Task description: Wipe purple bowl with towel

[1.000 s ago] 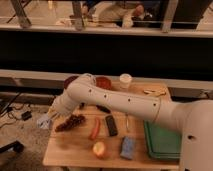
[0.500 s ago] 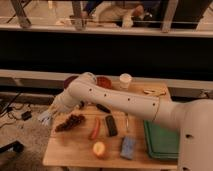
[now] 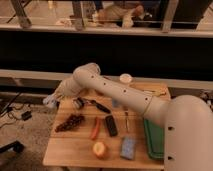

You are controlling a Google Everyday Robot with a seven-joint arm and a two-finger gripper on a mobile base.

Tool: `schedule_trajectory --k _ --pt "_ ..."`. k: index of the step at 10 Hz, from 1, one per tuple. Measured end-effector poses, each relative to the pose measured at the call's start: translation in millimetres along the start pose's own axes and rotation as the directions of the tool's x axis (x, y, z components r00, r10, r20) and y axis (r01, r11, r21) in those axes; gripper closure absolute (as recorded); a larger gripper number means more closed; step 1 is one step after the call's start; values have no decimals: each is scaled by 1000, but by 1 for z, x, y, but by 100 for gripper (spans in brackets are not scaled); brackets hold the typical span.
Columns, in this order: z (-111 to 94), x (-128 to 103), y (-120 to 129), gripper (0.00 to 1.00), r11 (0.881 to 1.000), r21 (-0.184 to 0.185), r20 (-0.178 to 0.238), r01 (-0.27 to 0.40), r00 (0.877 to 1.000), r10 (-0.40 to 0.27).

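No text, label, brand or number can be read on any thing here. The gripper (image 3: 52, 99) is by the left edge of the table (image 3: 70, 146).

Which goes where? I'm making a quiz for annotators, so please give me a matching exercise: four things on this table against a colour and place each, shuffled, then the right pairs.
Things:
1. grapes
2. sponge
3. tray
4. cup

Colour and place:
A. green, at the right edge of the table
B. white, at the back
C. dark, on the left side
D. blue, near the front edge

Pairs: 1-C, 2-D, 3-A, 4-B.

The gripper is at the table's back left corner.
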Motion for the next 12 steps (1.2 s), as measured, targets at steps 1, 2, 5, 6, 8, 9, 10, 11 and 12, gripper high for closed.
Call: schedule_trajectory --k 1,2,5,6,8,9,10,11,12 --pt "-4 20 -4 99 1000 24 -18 -12 1000 12" --pt "-6 32 -5 99 999 38 -30 -19 999 21" --pt "-9 76 -14 99 997 67 -62 -48 997 52" --pt "-8 86 -15 99 996 71 -67 -57 996 61" --pt "-3 110 -15 99 994 73 -74 -85 993 91" --pt "0 121 -14 99 993 72 -77 -98 992 103" --pt "5 133 -14 99 991 72 -76 -114 990 119" --pt "10 146 -12 99 988 76 -77 -134 987 140" --pt "10 152 -10 99 986 78 -79 -146 985 152"
